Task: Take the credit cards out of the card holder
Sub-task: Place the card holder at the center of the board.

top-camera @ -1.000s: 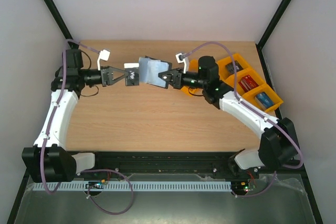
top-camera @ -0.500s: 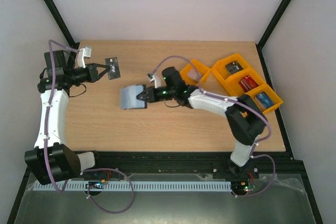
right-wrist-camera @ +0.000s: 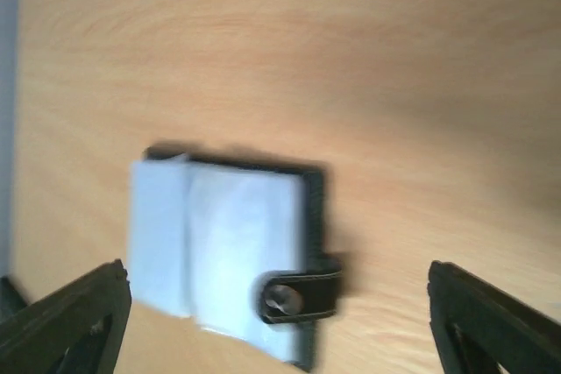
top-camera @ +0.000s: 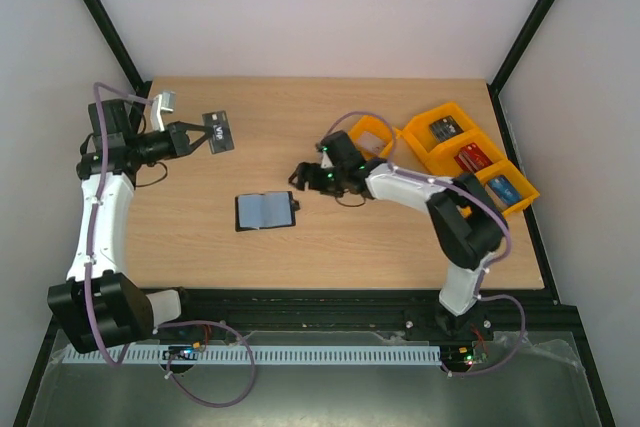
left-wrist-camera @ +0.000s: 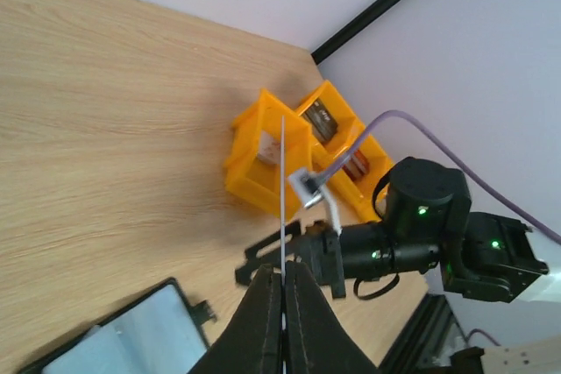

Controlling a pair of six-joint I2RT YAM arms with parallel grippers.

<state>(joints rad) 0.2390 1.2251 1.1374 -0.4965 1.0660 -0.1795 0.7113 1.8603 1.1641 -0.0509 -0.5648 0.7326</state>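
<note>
Change since half a second ago: the card holder [top-camera: 265, 212] was then held off the table in the right gripper [top-camera: 298, 177]. It now lies flat and open on the table [top-camera: 330, 247], released. Its pale blue-grey pockets face up and its closing tab [top-camera: 294, 209] points toward the right gripper. The right gripper has pulled back toward the far right and sits just beside the holder, not touching it. The left arm has barely shifted.

Right gripper: jaws spread wide, holding nothing. In the right wrist view both fingertips [right-wrist-camera: 70, 313] flank the holder from above with a clear gap only on the right.

Left gripper [top-camera: 203, 135]: clamped narrow on a dark credit card [top-camera: 219, 132] with pale print. The card is held in the air over the far left of the table, well apart from the holder. In the left wrist view the card appears edge-on as a thin upright line pinched between the two fingers [left-wrist-camera: 263, 321].

Orange trays [top-camera: 420, 132] stand at the far right. One compartment holds a red card [top-camera: 472, 159]; the neighbouring compartments hold a dark item and a blue item.
</note>
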